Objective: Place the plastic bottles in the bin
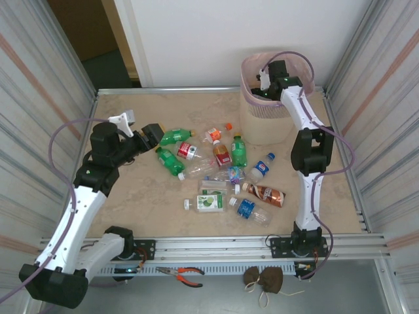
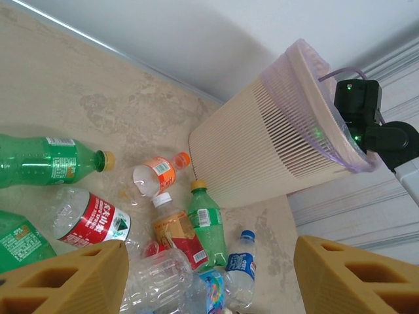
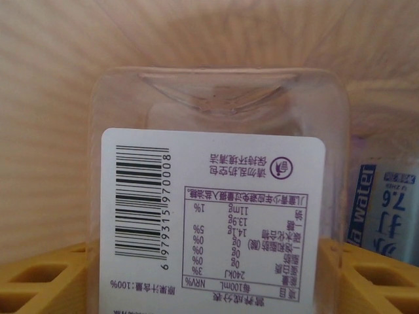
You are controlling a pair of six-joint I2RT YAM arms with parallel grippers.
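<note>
Several plastic bottles lie scattered mid-table: a green one (image 1: pixel 175 136), a red-labelled clear one (image 1: pixel 188 151), a brown one (image 1: pixel 265 193) and a blue-labelled one (image 1: pixel 262 167) among them. My left gripper (image 1: pixel 154 135) hovers open at the pile's left edge; its yellow fingers (image 2: pixel 72 278) frame the bottles, with a green bottle (image 2: pixel 208 226) ahead. The beige bin (image 1: pixel 262 124) stands at the far right. My right gripper (image 1: pixel 265 82) is down inside it, opening around a clear square bottle (image 3: pixel 216 196) with a white barcode label. A blue-labelled water bottle (image 3: pixel 386 209) lies beside it in the bin.
Corrugated metal walls close in both sides of the table. Red-handled pliers (image 1: pixel 182 273) and a brown lump (image 1: pixel 265 279) lie on the front ledge below the arm bases. The bin's ribbed wall (image 2: pixel 262 157) rises just beyond the bottles.
</note>
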